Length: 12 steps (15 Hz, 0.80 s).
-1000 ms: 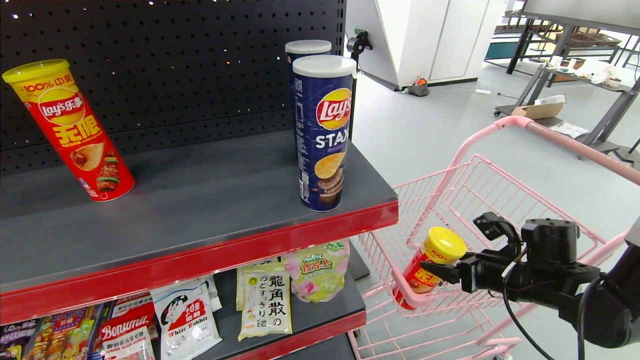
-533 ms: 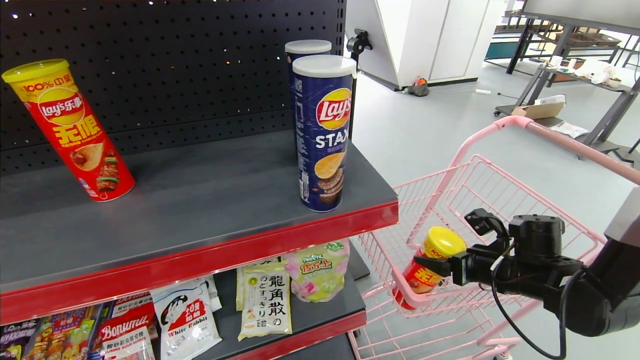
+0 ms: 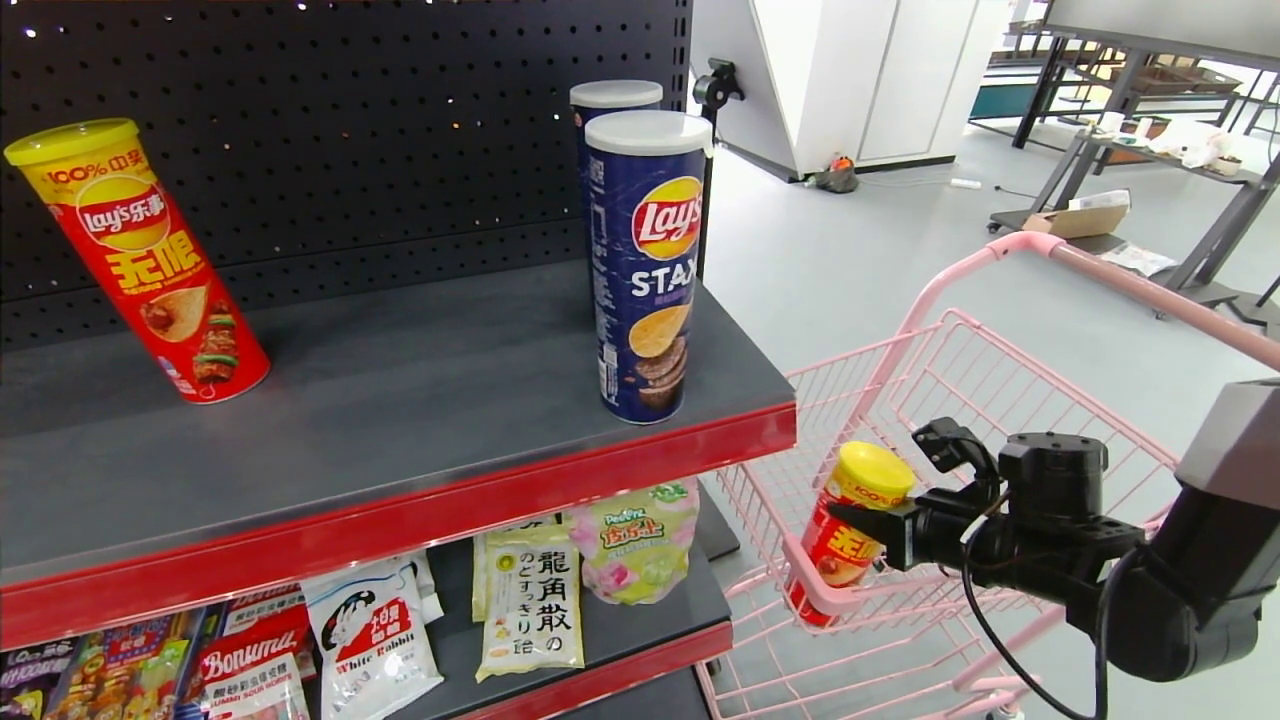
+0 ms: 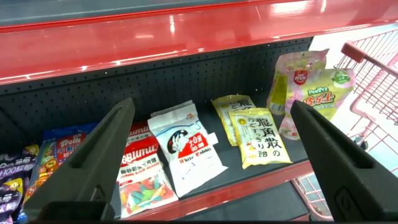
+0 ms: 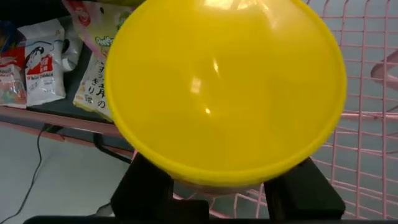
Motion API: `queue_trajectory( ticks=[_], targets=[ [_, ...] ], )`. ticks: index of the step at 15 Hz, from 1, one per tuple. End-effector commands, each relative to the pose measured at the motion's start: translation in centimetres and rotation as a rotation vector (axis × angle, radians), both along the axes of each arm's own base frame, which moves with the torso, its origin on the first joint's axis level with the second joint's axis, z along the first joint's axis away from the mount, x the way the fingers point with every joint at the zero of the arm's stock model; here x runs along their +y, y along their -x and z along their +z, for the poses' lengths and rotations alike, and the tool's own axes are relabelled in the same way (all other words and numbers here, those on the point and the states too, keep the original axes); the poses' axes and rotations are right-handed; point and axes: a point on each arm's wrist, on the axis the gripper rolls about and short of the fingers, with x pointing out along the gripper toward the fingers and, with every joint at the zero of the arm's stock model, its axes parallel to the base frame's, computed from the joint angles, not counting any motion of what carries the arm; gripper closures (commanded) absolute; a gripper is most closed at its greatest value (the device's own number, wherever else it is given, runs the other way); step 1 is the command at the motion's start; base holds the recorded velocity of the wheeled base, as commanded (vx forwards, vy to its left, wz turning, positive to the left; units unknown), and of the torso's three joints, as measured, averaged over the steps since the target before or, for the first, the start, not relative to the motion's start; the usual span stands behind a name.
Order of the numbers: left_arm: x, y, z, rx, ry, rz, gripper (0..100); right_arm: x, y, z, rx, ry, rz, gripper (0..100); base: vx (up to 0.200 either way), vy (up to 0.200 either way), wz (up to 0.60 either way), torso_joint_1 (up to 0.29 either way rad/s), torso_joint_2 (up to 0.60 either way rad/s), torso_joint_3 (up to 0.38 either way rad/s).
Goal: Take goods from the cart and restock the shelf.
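Observation:
A red chip can with a yellow lid stands tilted at the near left corner of the pink cart. My right gripper is shut on its upper part, one dark finger on each side of the lid. On the top shelf a second red can leans at the far left, and two blue cans stand one behind the other at the right end. My left gripper hangs open in front of the lower shelf with nothing between its fingers.
Snack bags lie in a row on the lower shelf, under the red shelf edge. The wide middle of the top shelf is bare. The cart's pink handle runs behind my right arm. Tables stand far off at the back right.
My right gripper has shifted left and closed on the red can, which now stands more upright in the cart's corner. The shelf goods have not moved.

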Motion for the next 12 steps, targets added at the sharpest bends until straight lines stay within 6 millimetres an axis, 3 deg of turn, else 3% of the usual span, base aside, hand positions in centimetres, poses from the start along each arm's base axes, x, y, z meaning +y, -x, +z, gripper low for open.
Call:
queue_trajectory(
  ticks=[1,2,4,5,6,8,10,12],
  targets=[
    [0.0,0.0,0.0,0.0,0.0,0.0,0,-0.1,0.0,1.0,-0.034,0.015,-0.038,100,0.0,0.0,0.0,0.0,0.0,0.0],
    [0.0,0.0,0.0,0.0,0.0,0.0,0,-0.1,-0.2,2.1,-0.075,0.012,-0.049,100,0.0,0.0,0.0,0.0,0.0,0.0],
    [0.0,0.0,0.0,0.0,0.0,0.0,0,-0.4,-1.0,7.3,-0.253,-0.016,-0.069,100,0.0,0.0,0.0,0.0,0.0,0.0],
    [0.0,0.0,0.0,0.0,0.0,0.0,0,-0.5,-0.9,8.3,-0.281,-0.019,-0.071,100,0.0,0.0,0.0,0.0,0.0,0.0],
    [0.0,0.0,0.0,0.0,0.0,0.0,0,-0.6,0.0,11.8,-0.346,-0.029,-0.071,100,0.0,0.0,0.0,0.0,0.0,0.0],
    [0.0,0.0,0.0,0.0,0.0,0.0,0,-1.0,2.7,15.8,-0.374,-0.03,-0.073,100,0.0,0.0,0.0,0.0,0.0,0.0],
    [0.0,0.0,0.0,0.0,0.0,0.0,0,-1.7,7.2,18.8,-0.39,0.005,-0.081,100,0.0,0.0,0.0,0.0,0.0,0.0],
    [0.0,0.0,0.0,0.0,0.0,0.0,0,-3.2,11.3,21.0,-0.46,0.136,-0.259,100,0.0,0.0,0.0,0.0,0.0,0.0]
  ],
)
